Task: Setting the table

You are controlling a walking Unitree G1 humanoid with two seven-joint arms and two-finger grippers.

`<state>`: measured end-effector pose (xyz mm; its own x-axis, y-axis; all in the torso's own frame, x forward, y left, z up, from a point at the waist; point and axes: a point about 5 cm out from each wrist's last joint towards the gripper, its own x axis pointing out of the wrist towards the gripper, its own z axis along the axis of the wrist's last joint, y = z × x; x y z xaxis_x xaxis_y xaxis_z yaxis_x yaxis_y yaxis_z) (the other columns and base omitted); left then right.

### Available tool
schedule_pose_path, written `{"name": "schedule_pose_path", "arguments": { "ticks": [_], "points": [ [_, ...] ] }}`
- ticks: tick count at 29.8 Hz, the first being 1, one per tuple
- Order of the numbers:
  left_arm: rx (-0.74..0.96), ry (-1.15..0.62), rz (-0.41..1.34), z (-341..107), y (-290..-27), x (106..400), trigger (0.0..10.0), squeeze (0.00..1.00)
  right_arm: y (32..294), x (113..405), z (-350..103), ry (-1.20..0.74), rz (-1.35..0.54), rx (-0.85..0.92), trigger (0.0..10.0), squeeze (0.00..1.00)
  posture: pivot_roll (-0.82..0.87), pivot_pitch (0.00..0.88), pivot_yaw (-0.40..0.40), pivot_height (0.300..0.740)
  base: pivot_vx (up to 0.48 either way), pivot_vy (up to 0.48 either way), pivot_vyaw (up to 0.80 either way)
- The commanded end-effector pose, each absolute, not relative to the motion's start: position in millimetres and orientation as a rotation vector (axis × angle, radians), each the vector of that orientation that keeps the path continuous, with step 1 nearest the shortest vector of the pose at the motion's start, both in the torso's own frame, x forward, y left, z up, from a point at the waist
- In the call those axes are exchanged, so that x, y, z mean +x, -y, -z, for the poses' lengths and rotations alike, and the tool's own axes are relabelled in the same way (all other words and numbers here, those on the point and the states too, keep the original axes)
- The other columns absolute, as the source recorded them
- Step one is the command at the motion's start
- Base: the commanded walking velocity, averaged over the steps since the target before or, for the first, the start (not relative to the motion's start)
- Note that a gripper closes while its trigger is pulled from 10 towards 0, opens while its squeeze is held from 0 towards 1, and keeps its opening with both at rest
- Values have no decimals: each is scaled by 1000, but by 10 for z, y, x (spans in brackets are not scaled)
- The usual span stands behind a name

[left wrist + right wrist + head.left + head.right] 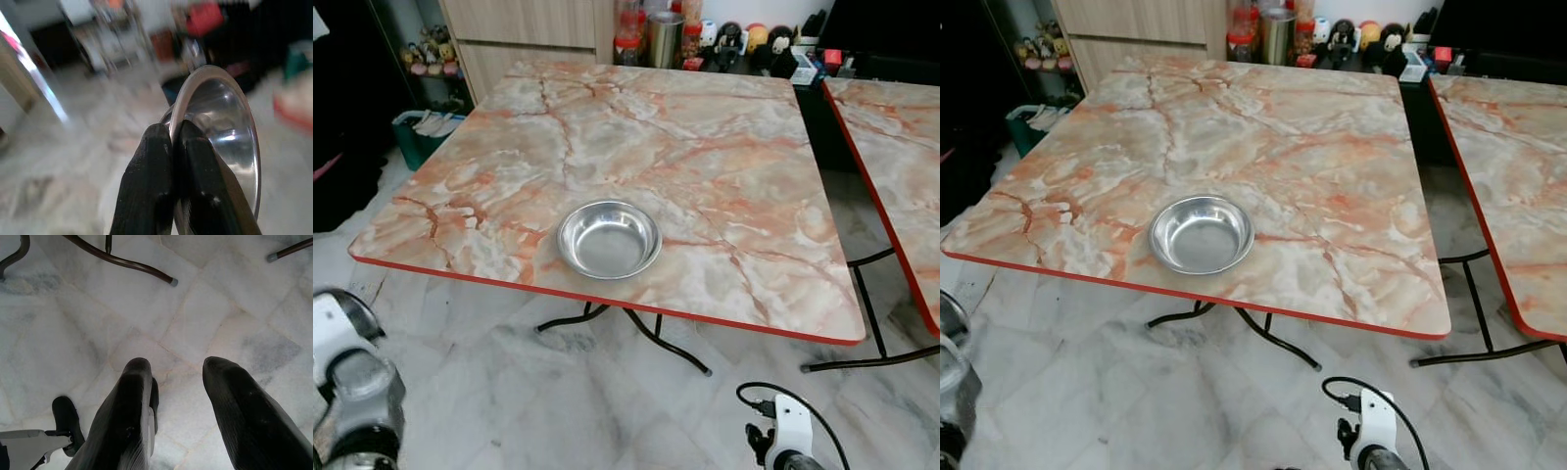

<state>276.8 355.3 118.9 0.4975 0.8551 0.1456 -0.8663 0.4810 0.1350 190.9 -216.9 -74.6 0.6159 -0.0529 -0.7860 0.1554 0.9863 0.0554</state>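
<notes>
Two tools: left tool point(173, 147) pinched tight on a steel bowl's point(230, 122) rim; right tool point(178, 382) wide apart, empty, above the floor point(73, 328)

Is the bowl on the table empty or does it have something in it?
Empty. The steel bowl sits upright near the table's front edge, and its shiny bare bottom shows.

Layout: a bowl point(609, 238) sits on the tabletop point(705, 147) near its front edge, left of centre, with a second tabletop point(901, 147) standing just beside it to the right, and jars and figurines point(724, 39) ranged behind the far edge. A bin point(421, 137) stands on the floor point(558, 392) left of the tabletop. Below the front edge, the left claw point(173, 147) pinches the rim of a second bowl point(230, 122), and the right claw point(178, 377) hangs spread above the floor.
</notes>
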Motion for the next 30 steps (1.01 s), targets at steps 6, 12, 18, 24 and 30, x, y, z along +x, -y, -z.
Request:
{"name": "schedule_pose_path", "arguments": {
  "ticks": [6, 12, 18, 24, 30],
  "points": [
    [246, 432, -854, -2008, -3281, 3123, 10000, 0, 2178, 1889, 757, -914, 122, 118, 10000, 0, 47, 119, -16, 736, 0, 0, 0],
    [32, 563, -473, -2539, -2725, 3455, 10000, 0, 2179, 1891, 756, -915, 120, 117, 10000, 0, 50, 119, -15, 736, 0, 0, 0],
    [-196, 489, -201, -2566, -2361, 3620, 10000, 0, 2175, 1896, 754, -913, 123, 119, 10000, 0, 45, 124, -12, 736, 0, 0, 0],
    [-367, 403, -18, -2522, -2148, 3732, 10000, 0, 2170, 1898, 754, -913, 126, 123, 10000, 0, 44, 124, -11, 736, 0, 0, 0],
    [-491, 238, 192, -2455, -1693, 3875, 10000, 0, 2159, 1907, 753, -912, 126, 128, 10000, 0, 50, 127, -1, 736, 0, 0, 0]
  ]
}}
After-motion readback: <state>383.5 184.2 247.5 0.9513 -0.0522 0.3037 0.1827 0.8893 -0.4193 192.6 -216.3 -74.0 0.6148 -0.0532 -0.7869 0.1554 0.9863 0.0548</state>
